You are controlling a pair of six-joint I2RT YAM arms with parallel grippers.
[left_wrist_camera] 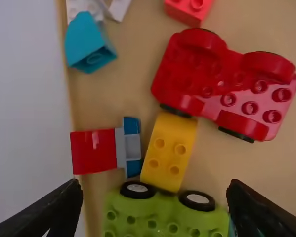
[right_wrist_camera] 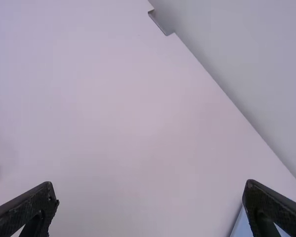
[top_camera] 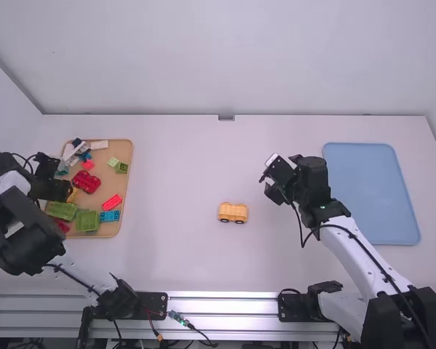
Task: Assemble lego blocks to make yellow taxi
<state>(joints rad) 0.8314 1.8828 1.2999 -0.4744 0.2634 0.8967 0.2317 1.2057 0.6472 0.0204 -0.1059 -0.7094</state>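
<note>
Jaws stood spread on the left gripper (top_camera: 68, 190), which hung over the tray (top_camera: 127, 174), near a yellow block (left_wrist_camera: 171, 148) lying between a red wheeled piece (left_wrist_camera: 222, 86) and a green wheeled piece (left_wrist_camera: 160, 215). The right gripper (top_camera: 266, 186), its jaws also apart, hung above the table (top_camera: 177, 185). The yellow car (top_camera: 232, 212) sat wheels down, between tray and right gripper.

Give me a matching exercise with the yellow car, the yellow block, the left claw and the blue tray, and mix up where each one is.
1. Yellow car
2. Yellow block
3. Left claw
4. Blue tray

A. Open, over the wooden tray
B. At the table's right side
C. Between the red car and the green car
D. Mid-table, on no tray

Right pairs: 1-D, 2-C, 3-A, 4-B
</note>
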